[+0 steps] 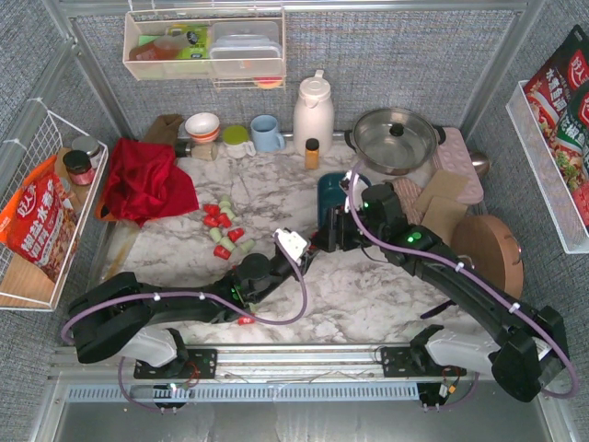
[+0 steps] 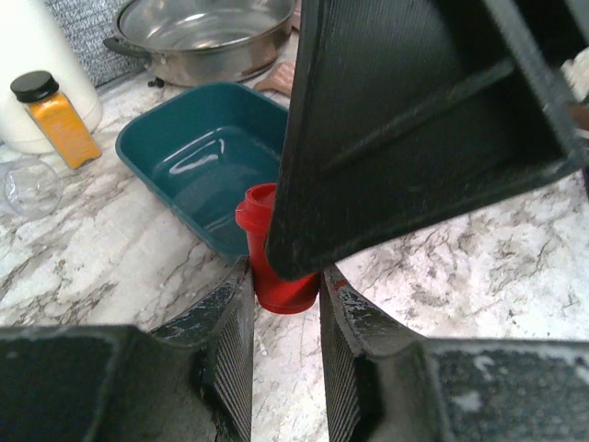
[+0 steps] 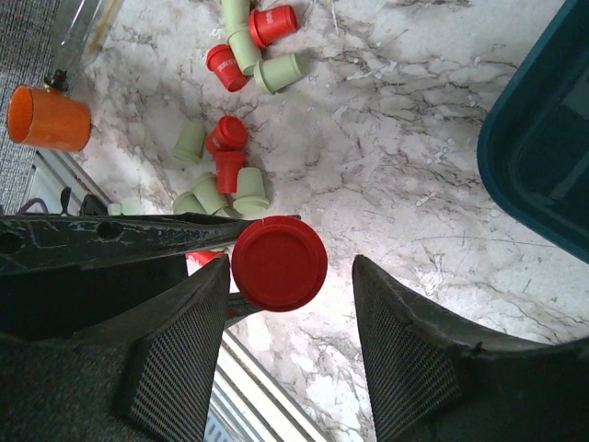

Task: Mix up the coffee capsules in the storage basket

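My left gripper is shut on a red coffee capsule, held well above the marble in front of the empty dark teal storage basket. From the right wrist camera that capsule shows end-on between the open fingers of my right gripper, close to its left finger and apart from the other. Both grippers meet at mid-table, left and right, partly hiding the basket. Several red and mint green capsules lie in a loose pile to the left.
One red capsule lies beside the left arm near the front edge. A white jug, an amber spice bottle, a steel pan and a blue mug line the back. A red cloth lies left, a round wooden board right.
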`<state>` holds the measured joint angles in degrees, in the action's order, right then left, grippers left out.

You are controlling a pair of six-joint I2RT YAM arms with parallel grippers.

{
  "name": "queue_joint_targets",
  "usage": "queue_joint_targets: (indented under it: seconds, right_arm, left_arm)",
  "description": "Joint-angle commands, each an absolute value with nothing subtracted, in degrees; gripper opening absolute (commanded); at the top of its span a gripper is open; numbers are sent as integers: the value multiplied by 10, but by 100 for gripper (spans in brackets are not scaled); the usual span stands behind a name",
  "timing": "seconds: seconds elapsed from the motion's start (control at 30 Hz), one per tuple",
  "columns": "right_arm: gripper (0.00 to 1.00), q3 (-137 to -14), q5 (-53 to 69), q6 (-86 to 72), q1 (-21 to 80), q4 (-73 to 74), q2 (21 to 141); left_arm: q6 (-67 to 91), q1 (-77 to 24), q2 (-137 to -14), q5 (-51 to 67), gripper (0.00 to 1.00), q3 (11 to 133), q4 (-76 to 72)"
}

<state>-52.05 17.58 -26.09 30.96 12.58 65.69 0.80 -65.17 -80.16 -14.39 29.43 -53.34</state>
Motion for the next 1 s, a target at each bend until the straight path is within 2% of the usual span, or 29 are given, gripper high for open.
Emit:
queue_joint_targets:
  seconds: [0.0,0.13,0.27,0.33,0.47,0.57,0.6,0.73,0.93,0.97]
  right_arm:
    - [60,-523,189,-253,315,110,663]
    - [59,-525,187,-255,317,111,667]
    - [54,-528,193,-257,319,112,671]
    - [48,-529,198,-257,320,113,674]
    - [30,-534,209,-256,321,121,685]
    - [26,-540,212,-255,321,127,691]
    - [26,-540,210,-255,321,128,692]
    - [25,-546,159,-248,321,131,688]
    - [22,-560,12,-221,317,120,694]
    - [21,-561,-16,-212,317,114,699]
  left_arm:
    - [4,-652,-801,-127,21,294,-584]
    - [4,-652,-804,-121,21,292,-593]
    - [5,-652,-807,-125,22,289,-603]
    - [8,-652,-808,-132,23,289,-603]
    - [8,-652,-808,-141,25,287,-603]
    - [9,-652,-808,-148,29,287,-603]
    - [9,-652,-808,-153,33,285,-603]
    - [23,-652,-801,-203,75,275,-603]
    - [51,-652,-768,-262,99,238,-599]
    - [62,-653,-760,-276,99,233,-591]
